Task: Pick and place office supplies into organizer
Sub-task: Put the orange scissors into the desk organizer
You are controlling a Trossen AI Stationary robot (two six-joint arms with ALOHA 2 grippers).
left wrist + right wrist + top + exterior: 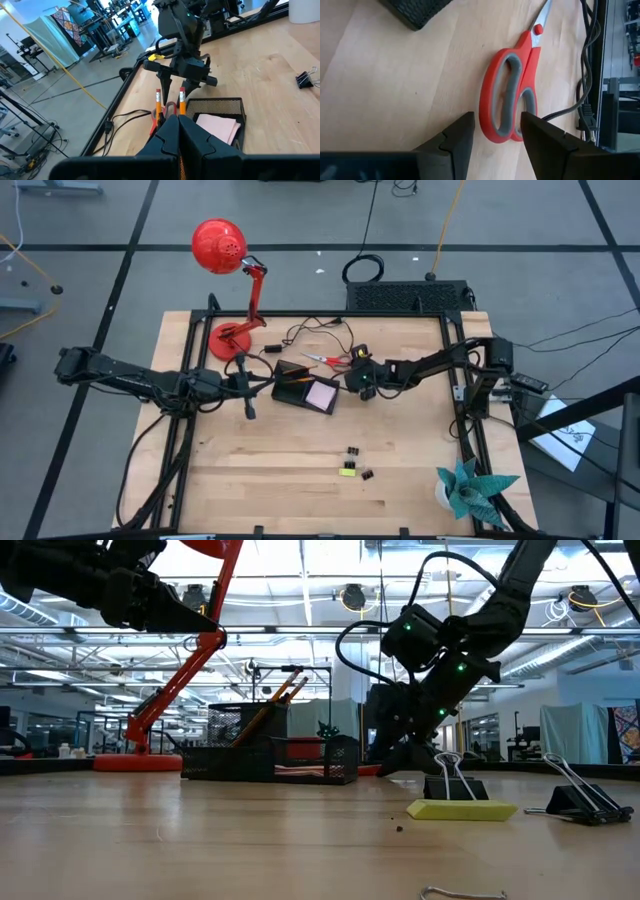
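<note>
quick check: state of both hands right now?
Left hand: closed, holding nothing, near the organizer.
Right hand: open, fingers either side of the scissors handle on the table, not gripping.

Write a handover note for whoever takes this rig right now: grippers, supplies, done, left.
Right gripper: open, fingers straddling the handles of the red scissors lying flat on the table behind the organizer.
Left gripper: shut, empty, just left of the organizer.
Done: orange pencils upright in the tall compartment, pink sticky pad in the flat section.
Left: scissors, three binder clips and the yellow-green piece near the front edge.
</note>
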